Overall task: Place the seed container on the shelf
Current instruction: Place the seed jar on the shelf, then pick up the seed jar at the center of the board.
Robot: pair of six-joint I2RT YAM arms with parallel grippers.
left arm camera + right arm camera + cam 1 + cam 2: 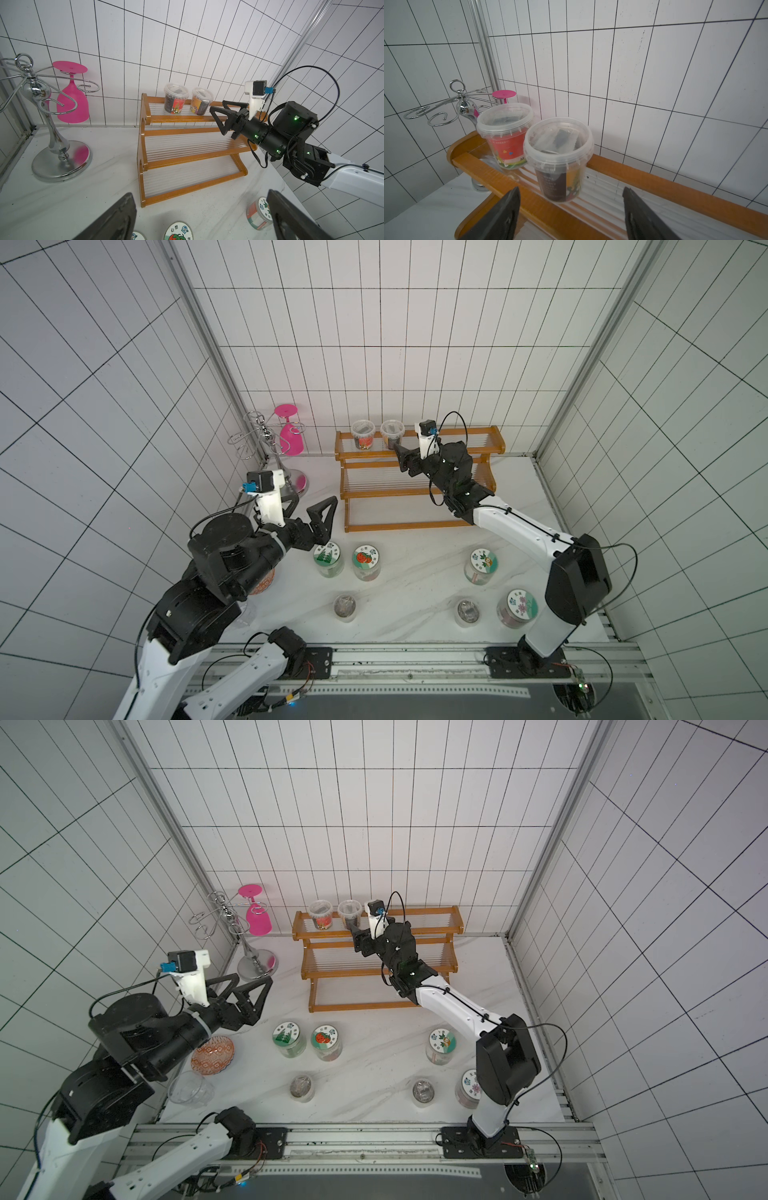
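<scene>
The seed container is standing on the top tier of the shelf, just beside a red-labelled tub. It is being framed, untouched, by the parted, empty jaws of the right gripper, while the left gripper is being held wide open. The container could be toppled if a finger is swung sideways against it.

Marbled bench carries the shelf, which sits under the right claw. On the top tier, dark-label tub is just ahead of that claw, with red-label tub just beside it. On the bench, tree-lid jar and tomato-lid jar are below the left claw. Patterned plate and clear cup are behind it. Wire glass stand is just past its tips.
</scene>
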